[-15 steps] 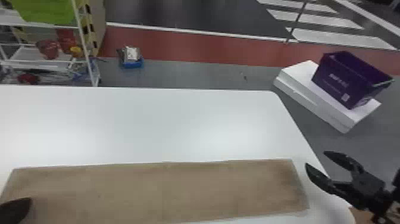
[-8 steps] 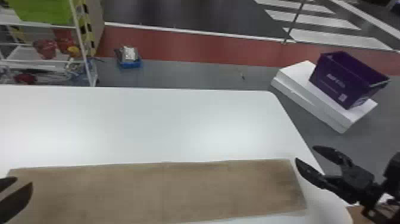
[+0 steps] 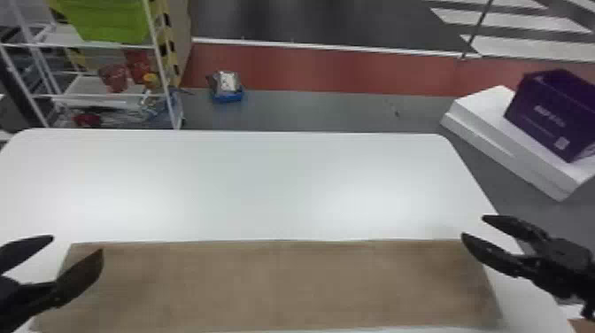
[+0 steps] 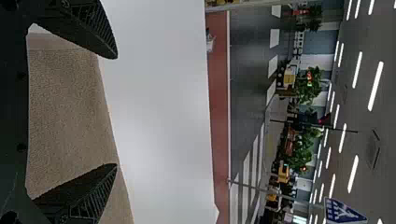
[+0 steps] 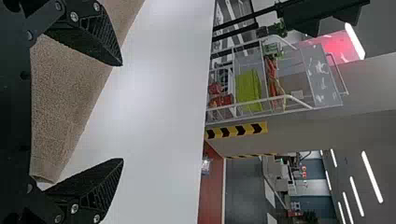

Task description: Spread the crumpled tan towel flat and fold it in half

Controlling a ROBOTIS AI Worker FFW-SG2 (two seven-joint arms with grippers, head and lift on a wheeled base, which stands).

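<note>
The tan towel (image 3: 274,283) lies flat as a long, wide strip along the table's near side. My left gripper (image 3: 77,248) stands open over its left end in the head view, holding nothing. In the left wrist view, towel fabric (image 4: 70,116) shows between and behind the left gripper (image 4: 116,111). At the towel's right end, my right gripper (image 3: 473,226) is open, with nothing between its fingers. The right wrist view has the towel (image 5: 65,102) behind the spread right gripper (image 5: 122,112), a corner near the lower finger.
The white table (image 3: 265,186) extends beyond the towel's far edge. Past its right side, a purple box (image 3: 549,115) rests on white boxes (image 3: 500,133) on the floor. A wire shelf (image 3: 102,95) with a green bin stands beyond the far left corner.
My left gripper has come farther into the head view, moving right and up from the lower left corner. The right gripper has shifted slightly left. The towel looks the same.
</note>
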